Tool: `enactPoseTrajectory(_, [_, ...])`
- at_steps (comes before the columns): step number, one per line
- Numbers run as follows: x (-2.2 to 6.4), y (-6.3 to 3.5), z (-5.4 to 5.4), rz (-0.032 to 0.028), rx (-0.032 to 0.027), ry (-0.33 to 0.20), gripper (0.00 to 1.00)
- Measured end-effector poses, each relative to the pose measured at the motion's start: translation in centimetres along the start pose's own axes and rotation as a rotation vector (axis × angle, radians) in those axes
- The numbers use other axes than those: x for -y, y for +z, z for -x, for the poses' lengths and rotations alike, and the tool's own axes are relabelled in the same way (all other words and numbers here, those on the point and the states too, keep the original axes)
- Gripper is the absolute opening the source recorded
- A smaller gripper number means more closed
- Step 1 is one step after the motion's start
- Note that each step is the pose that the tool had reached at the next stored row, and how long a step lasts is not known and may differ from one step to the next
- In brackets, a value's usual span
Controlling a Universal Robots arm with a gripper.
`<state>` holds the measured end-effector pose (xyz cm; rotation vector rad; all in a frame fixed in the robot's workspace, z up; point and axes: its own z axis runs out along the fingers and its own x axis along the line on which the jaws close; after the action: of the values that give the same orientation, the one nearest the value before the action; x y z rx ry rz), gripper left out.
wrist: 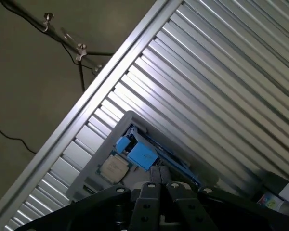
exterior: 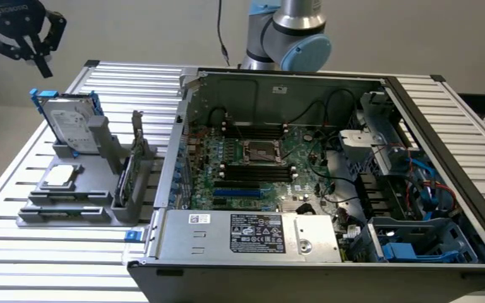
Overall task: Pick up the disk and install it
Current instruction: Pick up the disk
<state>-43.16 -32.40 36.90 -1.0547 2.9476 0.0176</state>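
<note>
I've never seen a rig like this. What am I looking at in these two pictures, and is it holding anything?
This is one robot arm with a gripper at its end. One picture comes from a camera off the arm; the other from a camera on the wrist, looking down past the gripper. On the slatted table sit an open computer case and a grey holder. The holder carries the disk, upright with blue rails, a circuit card on edge and a small chip lying flat. The gripper is shut, holds nothing and hangs above the disk.
</note>
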Motion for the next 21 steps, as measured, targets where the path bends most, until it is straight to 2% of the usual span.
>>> enactPoseTrajectory(21, [0.0, 0.15, 0.0, 0.0054, -0.0027, -0.381, 0.11])
